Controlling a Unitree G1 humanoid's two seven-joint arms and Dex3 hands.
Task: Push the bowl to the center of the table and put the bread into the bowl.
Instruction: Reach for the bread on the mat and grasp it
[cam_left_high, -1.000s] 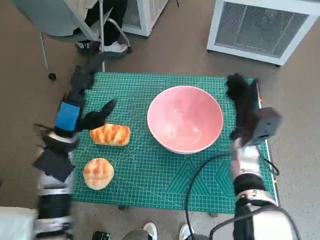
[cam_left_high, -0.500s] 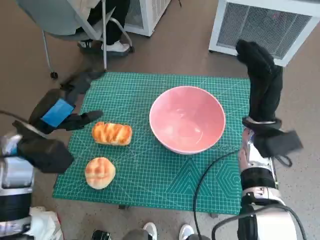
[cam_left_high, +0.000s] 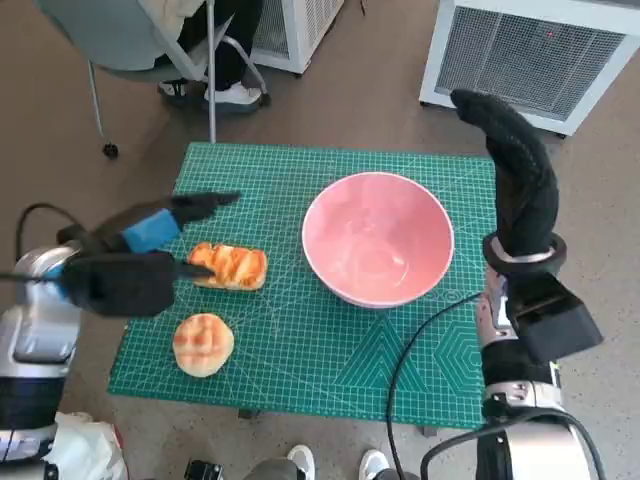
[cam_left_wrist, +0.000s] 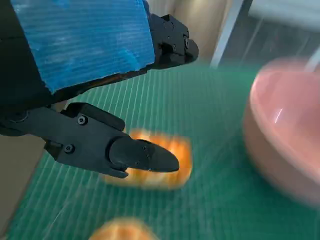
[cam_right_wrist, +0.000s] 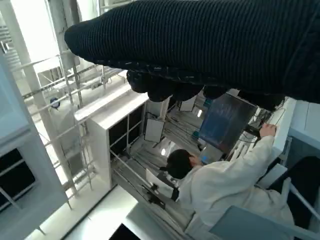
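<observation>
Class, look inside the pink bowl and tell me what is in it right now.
The pink bowl holds nothing; its whole inner surface shows bare in the head view. Both breads, the long loaf and the round bun, lie outside on the green mat.

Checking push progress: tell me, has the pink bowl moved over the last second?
No. The pink bowl sits on the same part of the green mat; only the camera shifted slightly.

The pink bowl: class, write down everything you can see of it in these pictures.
The pink bowl is round, wide and deep, smooth and glossy like plastic or glazed ware, with light glinting on its inner wall. It stands upright and empty on the green mat, towards the mat's right half. Nothing touches it: the long bread lies apart on its left, and the gloved right hand is raised beyond its right rim. The left wrist view shows it only as a blur.
</observation>
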